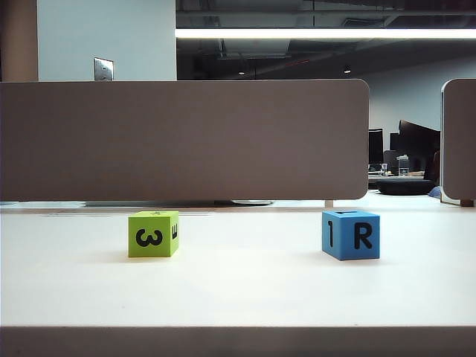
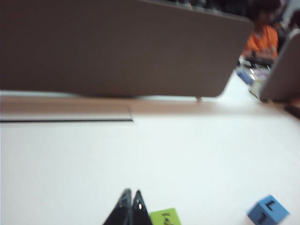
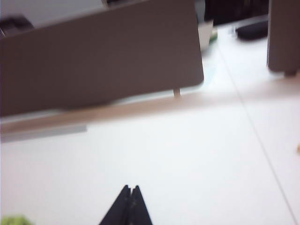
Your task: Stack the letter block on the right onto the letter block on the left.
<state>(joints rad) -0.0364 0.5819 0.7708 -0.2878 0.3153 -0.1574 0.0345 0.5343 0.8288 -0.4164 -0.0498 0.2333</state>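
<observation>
A green letter block (image 1: pixel 153 234) sits on the left of the white table (image 1: pixel 245 286); a blue letter block (image 1: pixel 351 235) marked R sits on the right, well apart from it. Neither arm shows in the exterior view. In the left wrist view my left gripper (image 2: pixel 131 193) is shut with nothing in it, above the table, with the green block (image 2: pixel 165 217) just beside its tips and the blue block (image 2: pixel 267 211) farther off. My right gripper (image 3: pixel 131 188) is shut and empty over bare table; a blurred bit of the green block (image 3: pixel 15 220) shows at the frame's edge.
A grey partition panel (image 1: pixel 184 140) stands across the back of the table, with a second panel (image 1: pixel 458 141) at the far right. A person in orange (image 2: pixel 263 40) sits beyond the partition.
</observation>
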